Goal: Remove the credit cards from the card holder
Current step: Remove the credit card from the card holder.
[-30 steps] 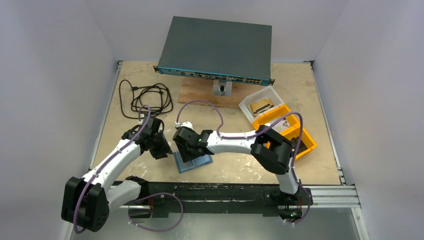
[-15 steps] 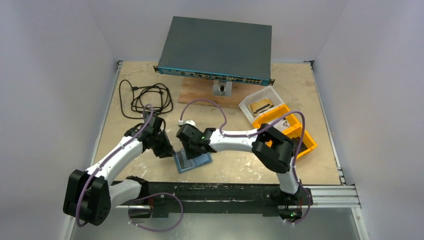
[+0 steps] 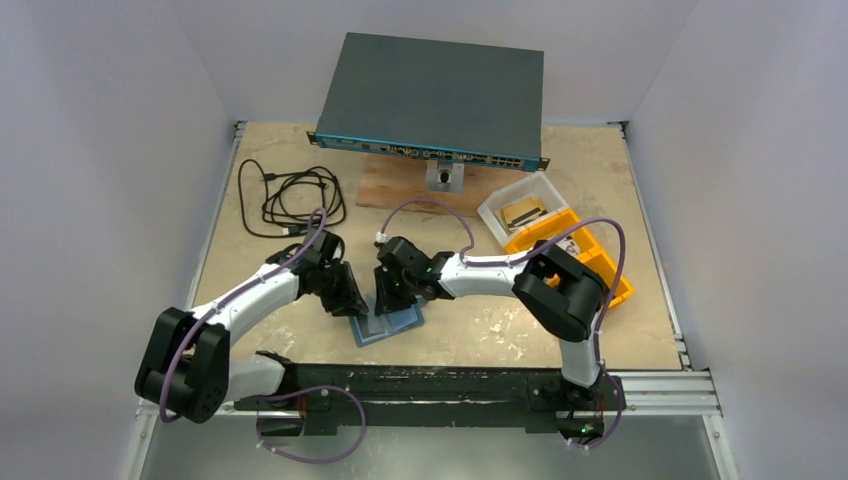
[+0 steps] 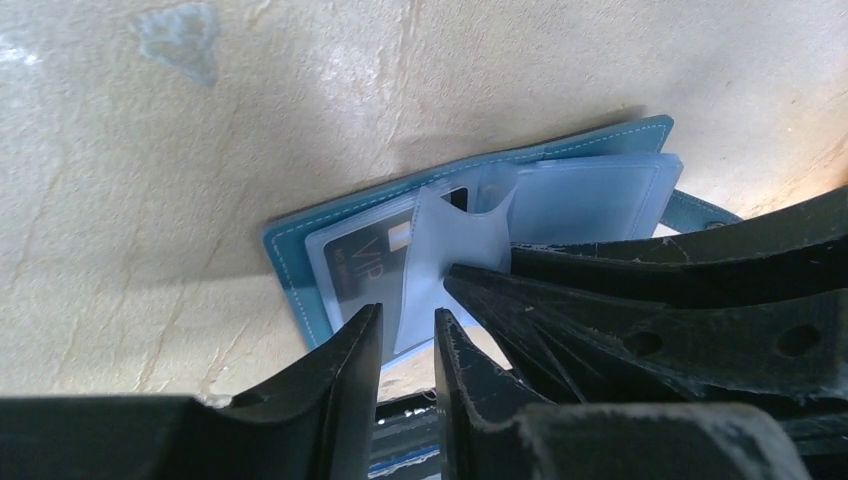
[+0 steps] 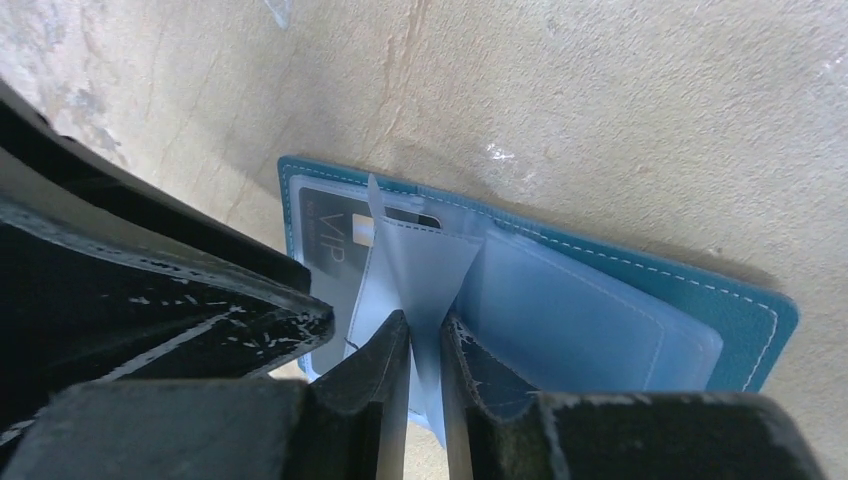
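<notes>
Fingers of the right gripper pinch a clear pocket of the open card holder, lying on the table mid-frame. Left gripper waits beside, slightly open. Dark credit card sits inside, upper left.

I work in a robot lab: plain white walls box in my tabletop, with a network box, cable and orange bins.

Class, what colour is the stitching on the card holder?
White, on the teal card holder; clearest in the right wrist view.
</notes>
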